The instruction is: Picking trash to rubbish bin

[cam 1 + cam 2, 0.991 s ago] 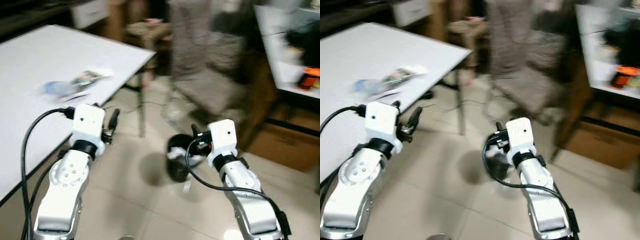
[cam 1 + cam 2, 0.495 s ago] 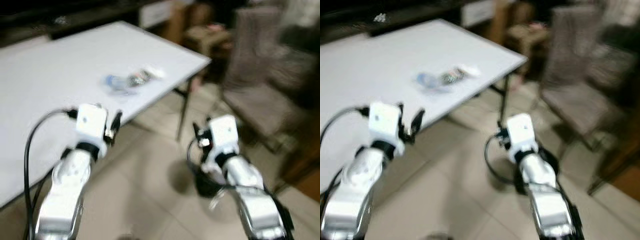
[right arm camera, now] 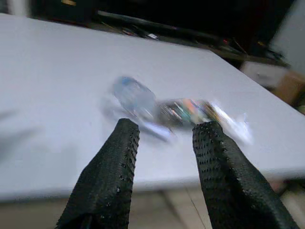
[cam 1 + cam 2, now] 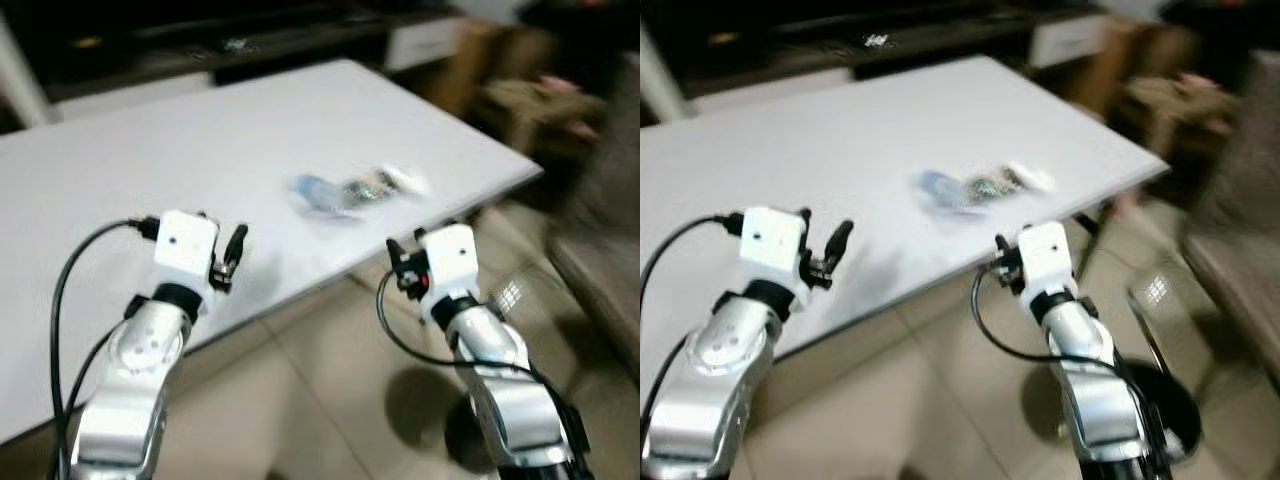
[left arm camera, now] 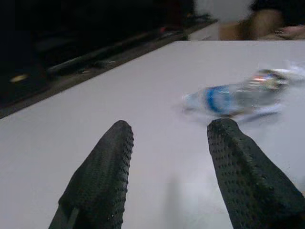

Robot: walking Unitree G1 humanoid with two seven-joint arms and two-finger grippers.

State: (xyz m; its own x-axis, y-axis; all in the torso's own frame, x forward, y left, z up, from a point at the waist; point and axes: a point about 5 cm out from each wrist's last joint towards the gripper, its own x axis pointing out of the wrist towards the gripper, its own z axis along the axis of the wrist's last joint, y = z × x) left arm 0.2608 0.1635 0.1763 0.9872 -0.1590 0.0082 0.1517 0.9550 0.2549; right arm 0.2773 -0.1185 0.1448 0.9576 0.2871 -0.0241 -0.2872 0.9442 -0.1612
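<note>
Showing beside the table [image 4: 790, 150], a bin [image 4: 1165, 405] sits floor-level.

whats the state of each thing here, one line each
left gripper: open, empty, held over the table
right gripper: open, empty, short of the table's edge, pointing at the trash
trash: blurred bottle and wrappers lying flat on the table, untouched
table: white, bare apart from the trash
rubbish bin: dark, on the floor behind the right arm, contents not clear
</note>
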